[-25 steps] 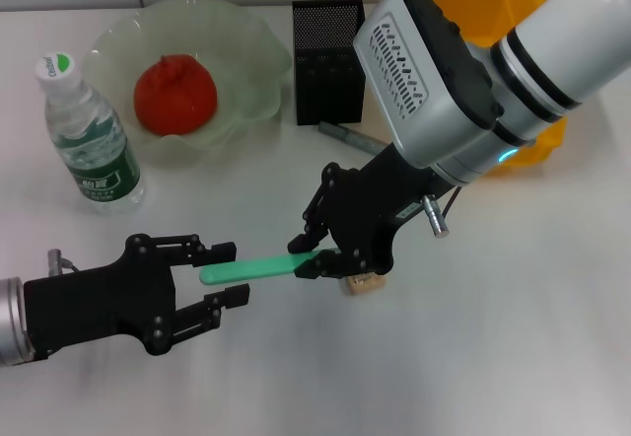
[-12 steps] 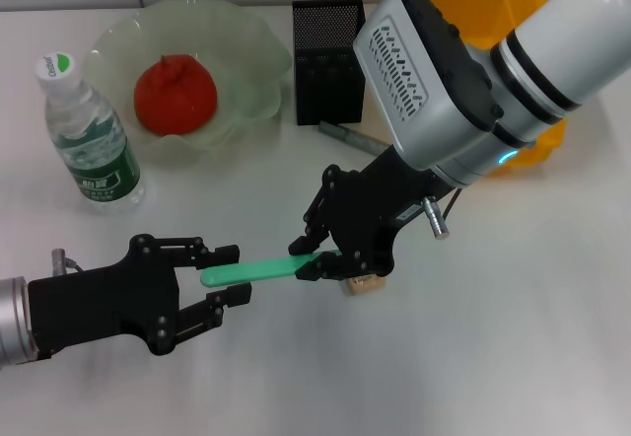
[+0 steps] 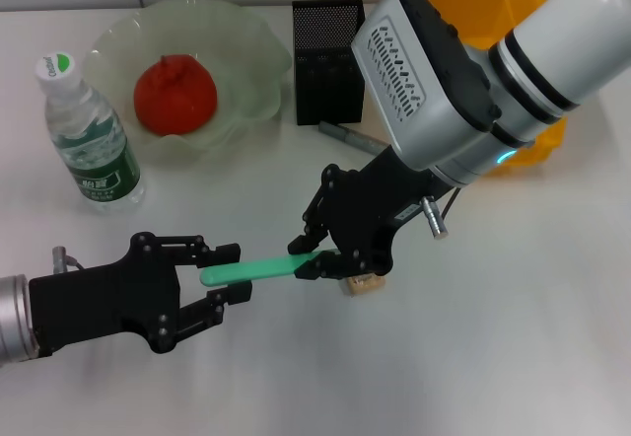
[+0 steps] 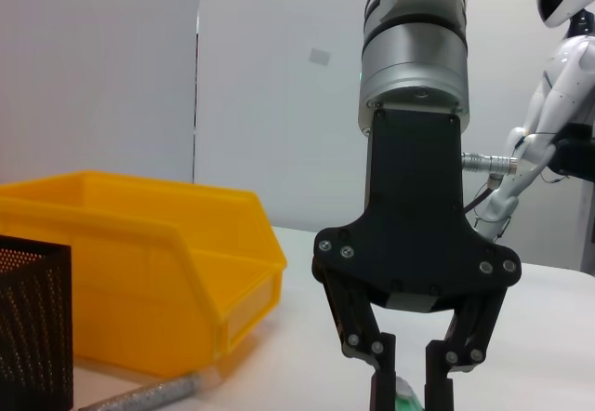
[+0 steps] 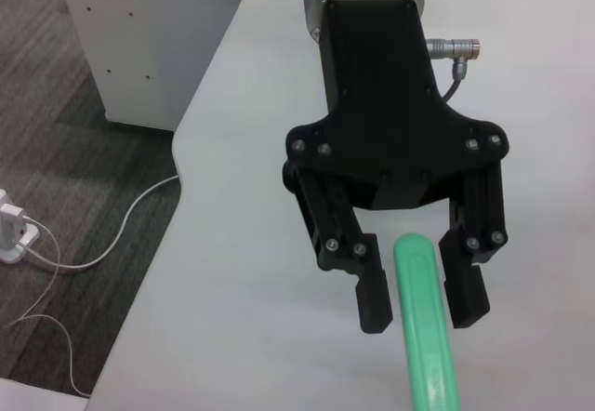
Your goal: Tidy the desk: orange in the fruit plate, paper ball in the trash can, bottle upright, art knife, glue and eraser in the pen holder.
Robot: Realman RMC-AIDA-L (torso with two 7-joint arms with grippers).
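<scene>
Head view: the right gripper (image 3: 314,258) reaches down from the upper right, fingers pinched on one end of the green art knife (image 3: 254,268). The knife lies roughly level above the table (image 3: 513,357), long axis running from the right gripper toward the left gripper (image 3: 229,273), whose spread fingers bracket its free end. The eraser (image 3: 362,284) sits just beside the right gripper.

Left wrist view: the right gripper hangs vertically, fingers nearly together around a green sliver.

Right wrist view: the left gripper's fingers (image 5: 373,292) stand apart, flanking the knife tip without contact.

red-orange orange (image 3: 175,94), yellow trash can (image 3: 493,7), black mesh pen holder (image 3: 328,59).
</scene>
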